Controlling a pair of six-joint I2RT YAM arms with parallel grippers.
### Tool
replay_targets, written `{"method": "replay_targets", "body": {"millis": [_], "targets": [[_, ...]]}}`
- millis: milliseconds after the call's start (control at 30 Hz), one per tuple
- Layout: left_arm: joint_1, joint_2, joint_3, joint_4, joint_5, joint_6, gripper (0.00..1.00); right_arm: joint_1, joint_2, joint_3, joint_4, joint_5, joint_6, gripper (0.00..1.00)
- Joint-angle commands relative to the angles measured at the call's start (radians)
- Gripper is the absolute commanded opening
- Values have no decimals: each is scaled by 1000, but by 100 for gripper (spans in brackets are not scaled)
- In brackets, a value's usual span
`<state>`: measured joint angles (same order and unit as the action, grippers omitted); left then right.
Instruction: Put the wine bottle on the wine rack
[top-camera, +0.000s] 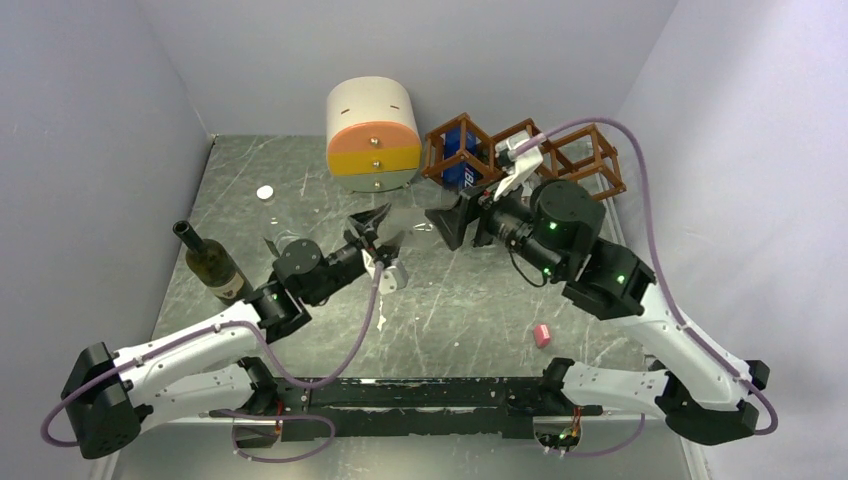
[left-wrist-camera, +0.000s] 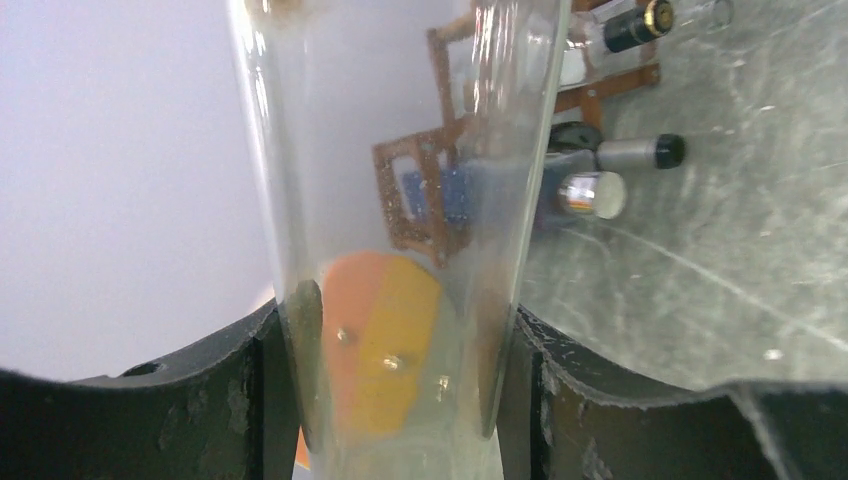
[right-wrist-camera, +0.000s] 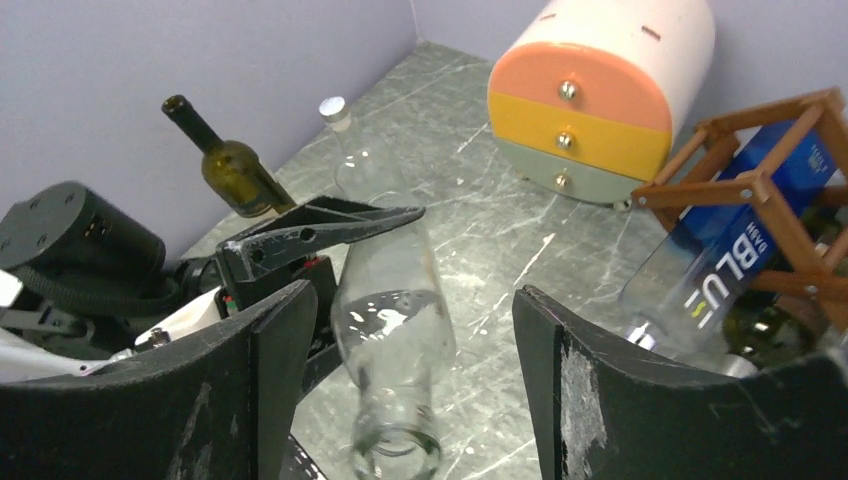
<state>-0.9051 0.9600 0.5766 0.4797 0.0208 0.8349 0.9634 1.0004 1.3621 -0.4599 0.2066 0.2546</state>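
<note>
The wine rack was seen at the back right of the table, just beside the drawer cabinet and close to the right wall. Its left cell was filled by a blue-labelled bottle laid at a tilt, with darker green glass visible beneath it. What the other two cells held could not be made out, the middle one being partly covered from above by the right arm. The cabinet's three drawers were shut.

The clear wine bottle was held off the table, laid roughly level between the two arms, in front of the rack and apart from it. Its body was clamped by the left gripper, with glass pressed against both fingers in the left wrist view. Its open neck was pointed into the right gripper, whose fingers were spread wide on either side of the neck without touching it. Whether anything was inside could not be told.

A dark green bottle was seen upright close to the table's left edge, and a second clear bottle, white-capped, was placed near it towards the back. A broad stretch of marble was left between the grippers and the arm bases, occupied only by a small pink block well apart from everything else.
</note>
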Motion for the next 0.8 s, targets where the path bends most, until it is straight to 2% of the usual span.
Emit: {"method": "replay_targets", "body": {"millis": [0,133,367,767], "targets": [[3,41,208,-160,39,291,7,4,29,143,-199,-53,-121,77],[2,89,265,-203,65,409,7,3,81,207,-294,-110,-190,79],[0,143,365,-268,113,576,7,3,80,155,-334,-46,-212,81],[-13,156,366,-271,207,640,7,3,97,46,-353,-50,-223,81]]}}
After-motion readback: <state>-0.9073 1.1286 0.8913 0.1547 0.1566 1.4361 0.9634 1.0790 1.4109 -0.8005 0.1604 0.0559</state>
